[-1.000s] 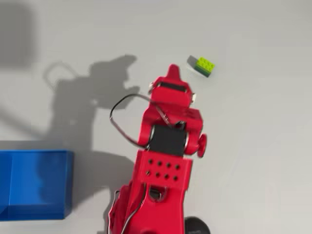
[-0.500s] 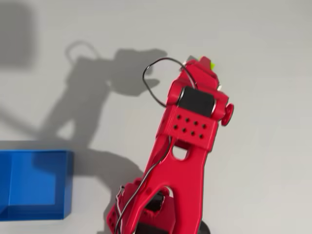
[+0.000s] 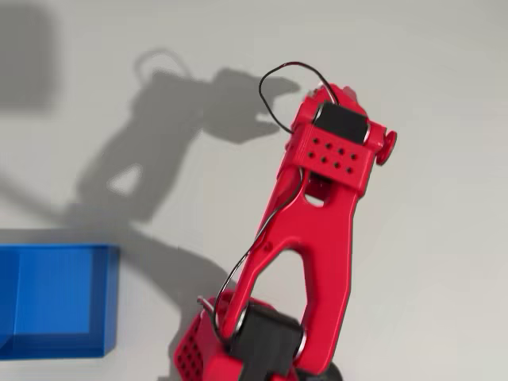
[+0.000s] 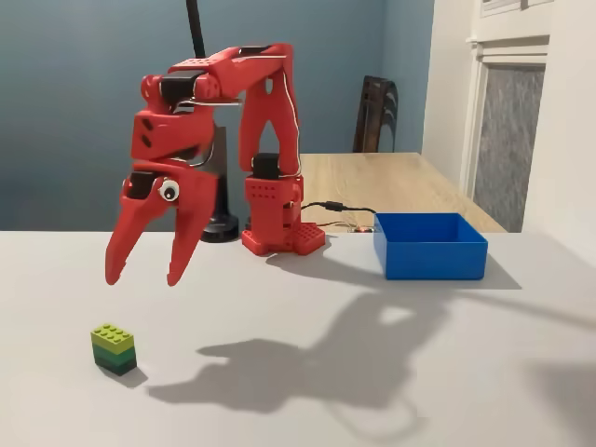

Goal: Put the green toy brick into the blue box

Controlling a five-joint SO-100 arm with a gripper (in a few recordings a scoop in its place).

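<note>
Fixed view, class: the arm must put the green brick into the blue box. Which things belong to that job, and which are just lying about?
Part of the job:
- green brick, on the table below the gripper
- blue box
- gripper, open, hanging above the brick

Just there:
- wooden table behind
- dark chair

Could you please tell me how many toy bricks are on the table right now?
1: the green toy brick sits on the table in the fixed view, below the open gripper. From overhead the arm covers that area, so others could be hidden.
</note>
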